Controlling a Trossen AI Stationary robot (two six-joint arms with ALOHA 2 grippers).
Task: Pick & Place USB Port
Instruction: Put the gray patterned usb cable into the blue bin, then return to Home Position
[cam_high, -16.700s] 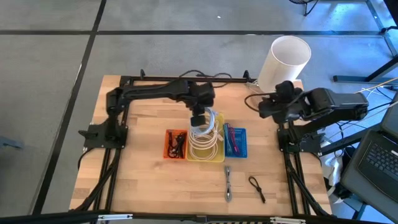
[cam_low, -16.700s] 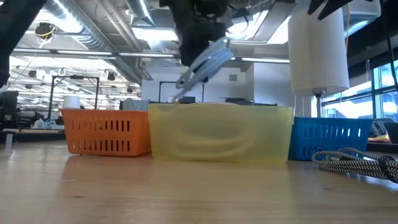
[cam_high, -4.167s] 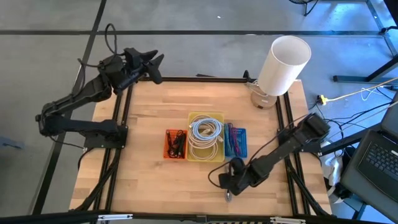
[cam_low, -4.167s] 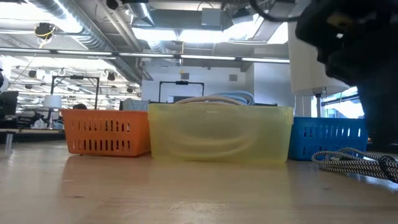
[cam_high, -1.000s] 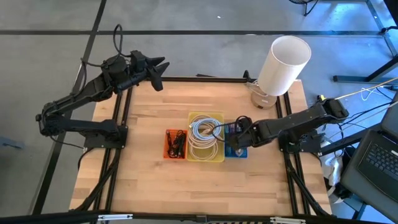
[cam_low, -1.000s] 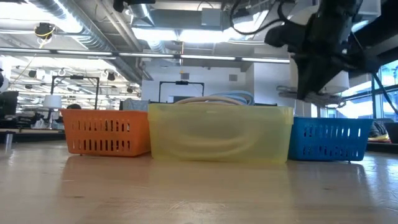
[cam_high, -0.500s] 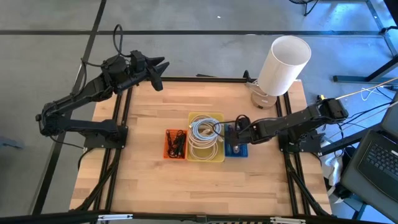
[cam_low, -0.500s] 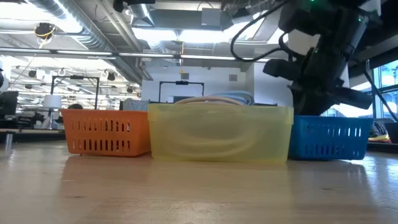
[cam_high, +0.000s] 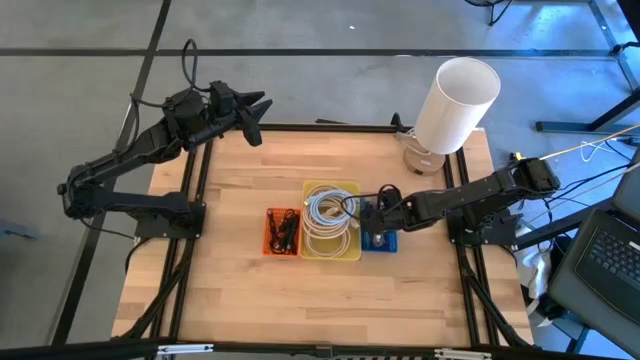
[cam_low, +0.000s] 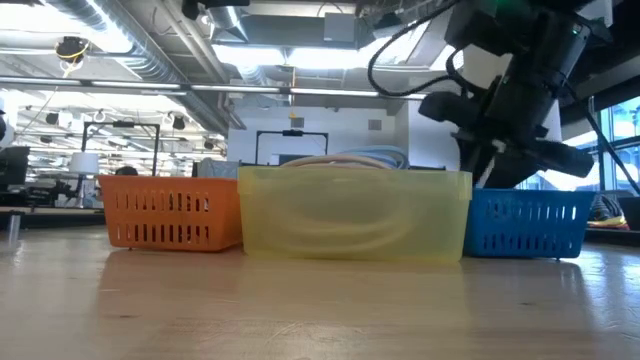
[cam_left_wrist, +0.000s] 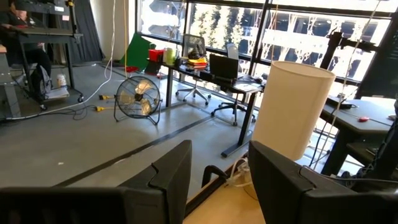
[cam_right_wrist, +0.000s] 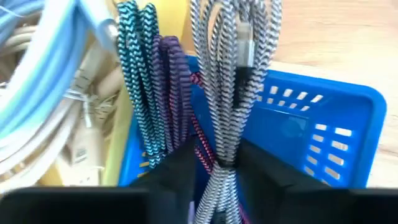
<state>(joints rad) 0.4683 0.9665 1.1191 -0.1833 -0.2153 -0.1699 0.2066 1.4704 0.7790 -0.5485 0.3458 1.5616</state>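
Note:
A black-and-white braided USB cable (cam_right_wrist: 235, 87), bundled in loops, lies in the blue basket (cam_right_wrist: 323, 124) beside teal, purple and red cables. Its looped end reaches over the basket's rim. My right gripper (cam_right_wrist: 217, 165) slants down into that basket (cam_high: 388, 240) from the table's right, open, one finger on each side of the bundle. In the low view the basket (cam_low: 525, 225) hides its fingertips. My left gripper (cam_high: 258, 112) hovers open and level above the table's far left corner, holding nothing (cam_left_wrist: 219, 155). My right gripper has the braided cable's bundle (cam_right_wrist: 219, 155) running between its two fingers, which come slanting down from above and stand across it. I cannot tell whether the fingers touch it. The bundle rests in the blue basket.
A yellow basket (cam_high: 330, 248) of white and pale blue cables stands left of the blue one, and an orange basket (cam_high: 270, 235) of dark cables left of that. A white cylindrical lamp (cam_high: 455, 100) stands at the far right corner. Bare wood lies along the near edge.
My right gripper has sunk into the blue basket, shifting slightly toward the table's left, and is still moving. The braided cable has gone down with it into the basket.

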